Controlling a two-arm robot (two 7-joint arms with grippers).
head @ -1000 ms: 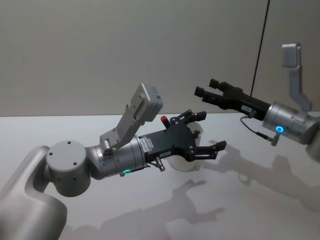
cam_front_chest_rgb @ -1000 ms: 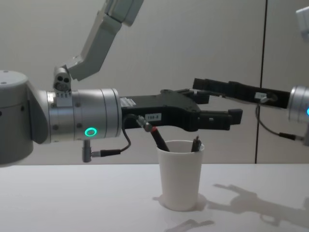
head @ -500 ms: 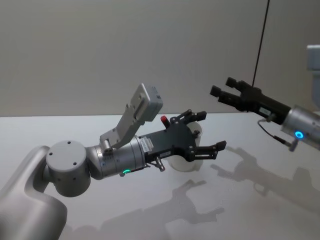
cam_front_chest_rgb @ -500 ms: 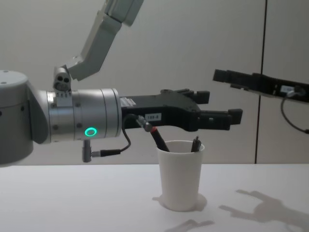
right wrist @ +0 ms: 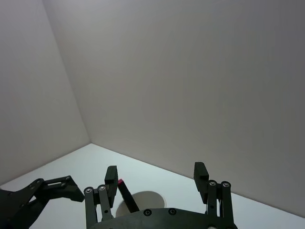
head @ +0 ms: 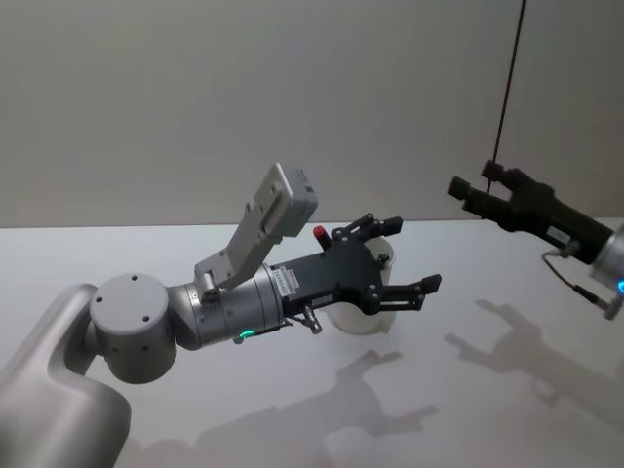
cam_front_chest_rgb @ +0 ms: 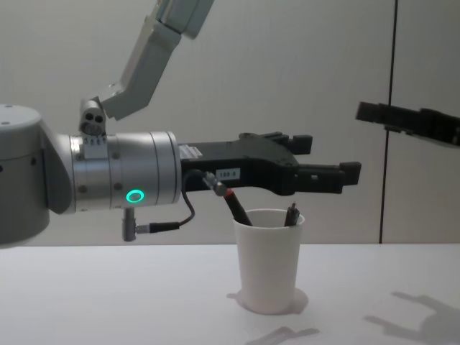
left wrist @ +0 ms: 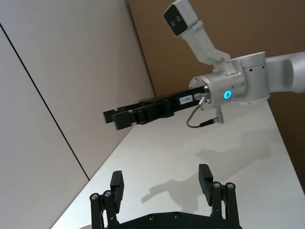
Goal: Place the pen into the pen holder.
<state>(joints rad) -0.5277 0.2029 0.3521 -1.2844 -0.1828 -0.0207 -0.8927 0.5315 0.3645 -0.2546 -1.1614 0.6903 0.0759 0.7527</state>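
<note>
**Pen seated in cup; both pincers released**

Nearest the robot, the left pincer [cam_front_chest_rgb: 327, 162] hangs level just above the pen holder [cam_front_chest_rgb: 269, 259], its fingers spread wide with nothing between them. The holder, a white paper cup, stands upright on the bench [cam_front_chest_rgb: 115, 295]. The pen [cam_front_chest_rgb: 231, 203], dark with a red cap, leans inside the cup against the rim, its capped end sticking out on the robot's left side. A second dark pen [cam_front_chest_rgb: 291, 213] shows its tip at the opposite rim.

Farther out on the robot's right, the right pincer [head: 478, 192] hangs high above the bench, well apart from the cup, likewise released and empty.

Judged from this layout, placement looks complete.

Risks from here:
- The left pincer sits close over the rim (and over the protruding pen end). A withdrawal that dips could catch the pen or tip the light cup.
- The pen leans at a slant; a nudge to the cup could topple it.
</note>
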